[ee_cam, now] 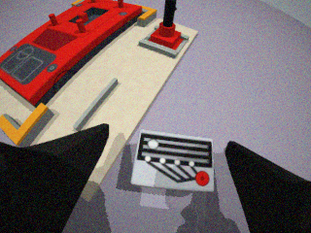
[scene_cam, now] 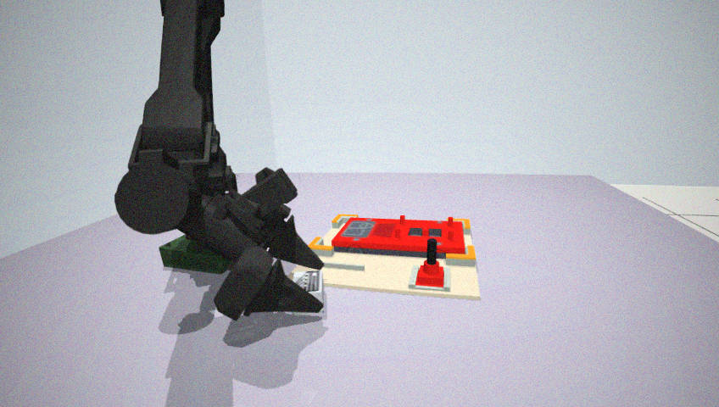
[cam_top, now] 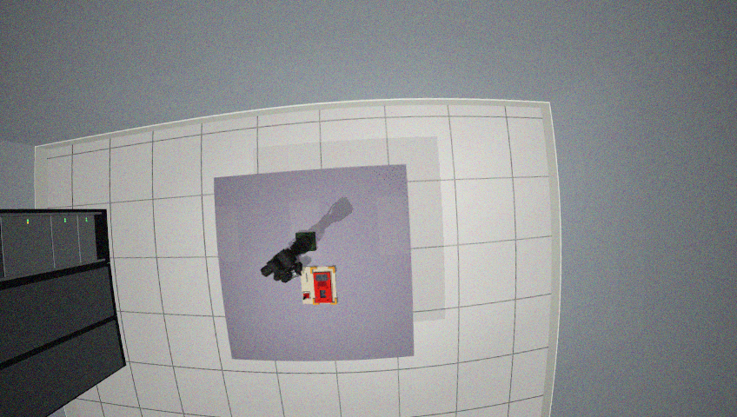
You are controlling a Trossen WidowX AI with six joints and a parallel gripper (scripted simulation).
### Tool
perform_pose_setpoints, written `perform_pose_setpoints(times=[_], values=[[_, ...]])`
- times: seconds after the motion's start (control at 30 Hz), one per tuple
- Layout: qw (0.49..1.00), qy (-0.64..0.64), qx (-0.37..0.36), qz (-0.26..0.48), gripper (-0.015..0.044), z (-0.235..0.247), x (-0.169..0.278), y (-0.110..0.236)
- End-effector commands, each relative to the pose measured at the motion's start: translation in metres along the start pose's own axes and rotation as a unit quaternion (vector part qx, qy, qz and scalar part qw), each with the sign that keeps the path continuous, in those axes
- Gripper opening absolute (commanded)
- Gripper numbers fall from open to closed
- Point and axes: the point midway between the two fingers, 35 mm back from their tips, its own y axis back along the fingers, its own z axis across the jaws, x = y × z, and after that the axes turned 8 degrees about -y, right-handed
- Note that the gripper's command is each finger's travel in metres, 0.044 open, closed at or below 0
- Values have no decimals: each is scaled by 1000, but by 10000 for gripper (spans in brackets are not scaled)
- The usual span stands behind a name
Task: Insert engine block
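Looking through the wrist camera, I have the engine block lying flat on the lilac worktop, its grey top face up with dark slots, a row of white dots and one red dot near a corner. My jaws stand wide open with nothing gripped between them: one dark finger shows at the lower left of the wrist view, the other at the lower right, and the block sits in the gap between them without either finger gripping it. From the exterior camera I see the gripper tipped down low over the worktop, the block showing as a pale ribbed piece between the two pointed fingertips, just beside the near corner of the cream base board. I cannot tell from any view whether a fingertip touches the block. On that board the red car body lies flat inside orange corner brackets, with small red pegs standing up from it and dark recesses in its top. A black post on a red foot stands on the board nearer the camera, apart from the car body. Behind the arm I see a green base block. From the top camera the arm reaches toward the board's left edge, and a dark cabinet stands at the far left.
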Motion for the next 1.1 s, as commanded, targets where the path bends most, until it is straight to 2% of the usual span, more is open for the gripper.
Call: perform_pose_setpoints(times=[0.0,0.27,0.9,1.07], values=[[1000,3,5,5,440,-2,-2,11],[1000,3,5,7,440,-1,-5,41],[1000,-3,7,9,440,-2,-4,38],[997,-69,1,43,440,-2,-4,35]])
